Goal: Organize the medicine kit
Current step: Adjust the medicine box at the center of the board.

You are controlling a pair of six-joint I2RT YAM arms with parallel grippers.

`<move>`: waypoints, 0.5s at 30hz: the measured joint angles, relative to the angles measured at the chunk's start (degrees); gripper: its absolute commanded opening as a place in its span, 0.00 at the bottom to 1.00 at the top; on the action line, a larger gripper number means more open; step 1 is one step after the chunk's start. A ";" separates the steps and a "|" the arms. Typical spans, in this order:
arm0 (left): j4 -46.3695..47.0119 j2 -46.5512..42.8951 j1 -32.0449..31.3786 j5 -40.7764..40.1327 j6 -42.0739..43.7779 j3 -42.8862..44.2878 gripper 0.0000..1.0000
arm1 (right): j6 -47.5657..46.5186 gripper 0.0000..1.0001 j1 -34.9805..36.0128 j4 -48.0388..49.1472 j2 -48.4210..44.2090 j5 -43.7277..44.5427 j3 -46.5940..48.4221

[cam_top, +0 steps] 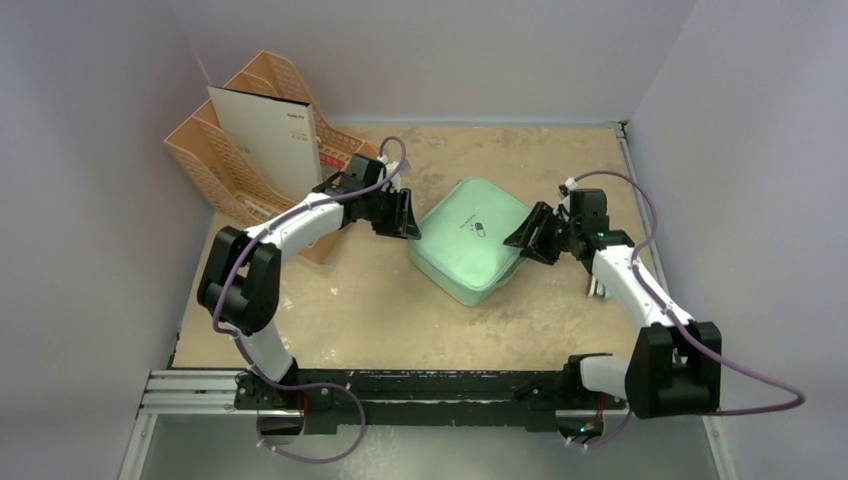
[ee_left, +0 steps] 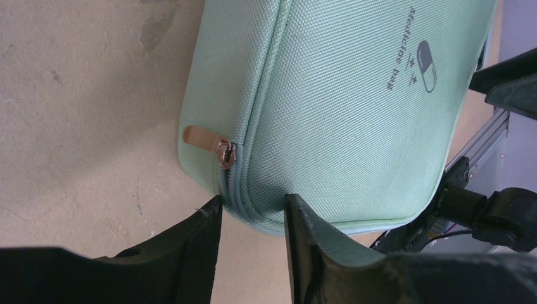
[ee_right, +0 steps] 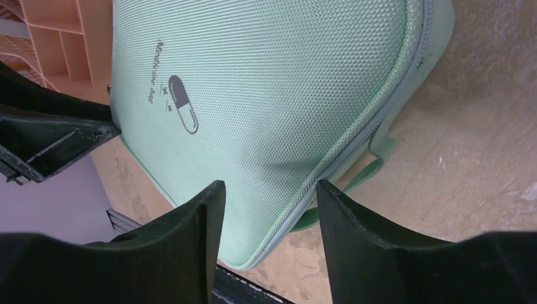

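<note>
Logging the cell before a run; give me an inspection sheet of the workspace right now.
Surface: tan table, scuffed and stained.
Job's things: medicine kit, lid down, flat at centre; zipper pull at its corner.
Clutter: peach organizer with white board, back left.
Grippers: left gripper and right gripper open, one at each side corner of kit.
Cables: purple cables, slack loops left and right.
Surroundings: plain walls on three sides; metal rail at near edge.
</note>
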 measured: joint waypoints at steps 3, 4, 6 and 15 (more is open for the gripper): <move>2.47 -0.22 0.48 2.32 -0.59 -2.56 0.35 | -0.76 0.53 -0.02 -0.04 3.85 0.07 2.23; 3.48 -0.52 0.57 2.84 -1.16 -3.69 0.35 | -1.03 0.53 -0.04 -0.28 4.37 0.33 3.02; 5.68 -1.84 0.59 3.76 -2.14 -6.23 0.35 | -1.75 0.53 -0.09 -0.22 7.10 1.22 4.72; 14.14 -4.81 -3.26 6.01 -6.36 -12.90 0.36 | -9.57 0.58 -0.85 0.79 18.03 2.71 15.43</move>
